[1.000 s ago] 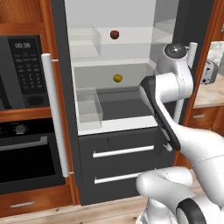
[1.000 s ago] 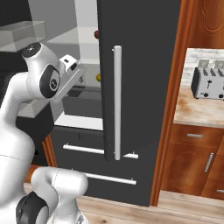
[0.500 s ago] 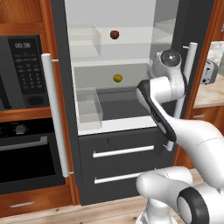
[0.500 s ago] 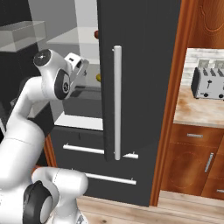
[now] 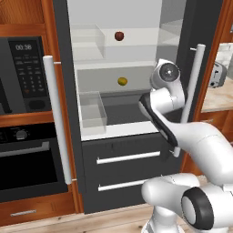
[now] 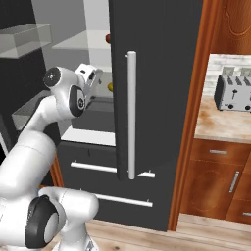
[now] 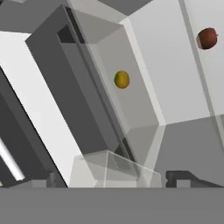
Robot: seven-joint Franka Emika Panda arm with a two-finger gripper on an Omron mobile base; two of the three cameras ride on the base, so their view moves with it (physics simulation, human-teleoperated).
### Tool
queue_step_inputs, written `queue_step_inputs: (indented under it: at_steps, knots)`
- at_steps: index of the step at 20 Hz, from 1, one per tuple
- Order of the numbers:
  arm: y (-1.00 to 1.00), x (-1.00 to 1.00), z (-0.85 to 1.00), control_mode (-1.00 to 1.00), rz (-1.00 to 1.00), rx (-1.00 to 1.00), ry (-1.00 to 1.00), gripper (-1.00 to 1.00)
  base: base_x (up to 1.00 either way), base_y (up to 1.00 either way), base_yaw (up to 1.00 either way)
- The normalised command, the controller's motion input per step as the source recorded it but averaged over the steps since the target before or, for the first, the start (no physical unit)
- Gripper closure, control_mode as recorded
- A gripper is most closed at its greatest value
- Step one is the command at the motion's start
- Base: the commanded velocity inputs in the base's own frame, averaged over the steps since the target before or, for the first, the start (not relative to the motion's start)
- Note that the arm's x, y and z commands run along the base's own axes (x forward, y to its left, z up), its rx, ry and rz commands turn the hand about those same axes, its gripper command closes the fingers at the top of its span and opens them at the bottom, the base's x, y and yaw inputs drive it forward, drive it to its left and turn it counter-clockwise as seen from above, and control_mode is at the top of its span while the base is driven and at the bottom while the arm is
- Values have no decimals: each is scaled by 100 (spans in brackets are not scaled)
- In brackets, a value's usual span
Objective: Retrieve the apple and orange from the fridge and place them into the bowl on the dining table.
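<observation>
The fridge (image 5: 132, 168) stands open, showing its white interior. The dark red apple (image 5: 119, 36) rests on the upper shelf, and the yellow-orange orange (image 5: 122, 81) sits on the shelf below it. My arm reaches up in front of the open compartment, right of both fruits. In the hand view the apple (image 7: 207, 38) and orange (image 7: 122, 79) lie well ahead of my gripper (image 7: 111, 179). The gripper is open, with nothing between its fingertips (image 7: 41, 179). My hand (image 6: 88, 74) points into the fridge (image 6: 157, 73). The bowl and the dining table are out of view.
A clear bin (image 5: 93, 109) stands at the left of the lower shelf. The fridge door with its long white handle (image 6: 131, 115) hangs open to my right. A microwave (image 5: 27, 77) and oven (image 5: 27, 159) sit in wood to the left. A toaster (image 6: 233, 88) stands on the right counter.
My arm has swung left and forward, bringing the hand closer to the open fridge compartment. The gripper stayed open and the fruits have not moved.
</observation>
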Motion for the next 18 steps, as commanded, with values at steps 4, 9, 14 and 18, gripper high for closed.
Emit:
queue_step_inputs:
  at_steps: [4,9,14,18]
  knots:
    - [-11,38,0,-100,-7,-1,0,-100,0,0,0]
    - [-29,23,0,-100,-9,0,0,-100,0,0,0]
    - [-39,10,0,-100,-10,0,0,-100,0,0,0]
    - [-42,8,0,-100,-8,-1,5,-100,0,0,0]
